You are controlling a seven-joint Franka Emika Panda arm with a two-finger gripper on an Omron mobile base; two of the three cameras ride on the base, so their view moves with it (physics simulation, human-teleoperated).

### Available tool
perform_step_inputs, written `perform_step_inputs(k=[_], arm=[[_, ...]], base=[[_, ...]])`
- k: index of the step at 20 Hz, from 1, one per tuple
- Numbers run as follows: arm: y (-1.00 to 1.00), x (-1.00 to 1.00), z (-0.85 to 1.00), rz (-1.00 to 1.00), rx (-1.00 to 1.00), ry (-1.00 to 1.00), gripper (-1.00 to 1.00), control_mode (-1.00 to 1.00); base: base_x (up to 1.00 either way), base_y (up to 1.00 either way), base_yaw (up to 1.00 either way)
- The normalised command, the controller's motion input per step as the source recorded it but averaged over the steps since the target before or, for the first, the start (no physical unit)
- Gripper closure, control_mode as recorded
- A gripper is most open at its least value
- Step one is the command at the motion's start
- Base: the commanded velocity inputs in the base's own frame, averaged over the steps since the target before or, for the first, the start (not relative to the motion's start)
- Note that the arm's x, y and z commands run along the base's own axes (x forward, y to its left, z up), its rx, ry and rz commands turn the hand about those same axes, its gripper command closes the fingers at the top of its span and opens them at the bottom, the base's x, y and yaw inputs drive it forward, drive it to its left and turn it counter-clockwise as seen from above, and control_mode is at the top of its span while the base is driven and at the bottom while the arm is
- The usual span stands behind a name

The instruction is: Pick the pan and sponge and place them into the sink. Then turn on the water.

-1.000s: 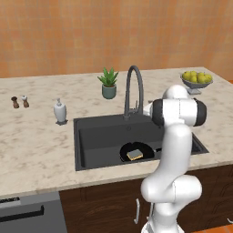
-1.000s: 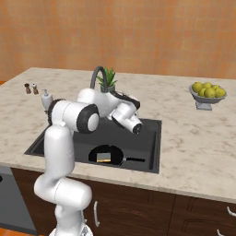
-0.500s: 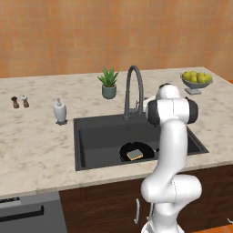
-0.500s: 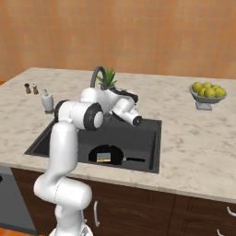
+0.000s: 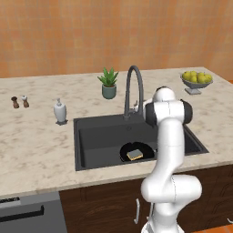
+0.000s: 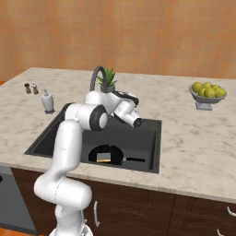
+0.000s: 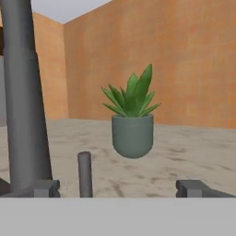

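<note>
Everything here is placed against the sink (image 5: 86,136). The pan (image 5: 146,150) lies on its floor toward the front edge, and the sponge (image 5: 134,154) rests inside the pan. The rest of the basin floor lies bare toward the back wall and the left wall. At the sink's back rim stands the faucet (image 5: 134,89), no stream falling from it. The gripper (image 7: 119,188) hangs level at that rim, jaws spread wide and holding nothing, just beside the faucet's thick column with its thin lever (image 7: 84,174) between the fingertips. The potted plant (image 7: 132,119) sits behind the rim, straight ahead.
</note>
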Motion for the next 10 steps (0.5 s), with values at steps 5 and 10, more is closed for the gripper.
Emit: perform_step_inputs(k=[5,10], arm=[[0.01,0.43,-0.07,0.00,0.00,0.01,-1.00,-1.00],[0.11,0.45,-0.23,0.00,0.00,0.02,-1.00,-1.00]], base=[[0.00,0.00,0.00],[0.00,0.00,0.00]])
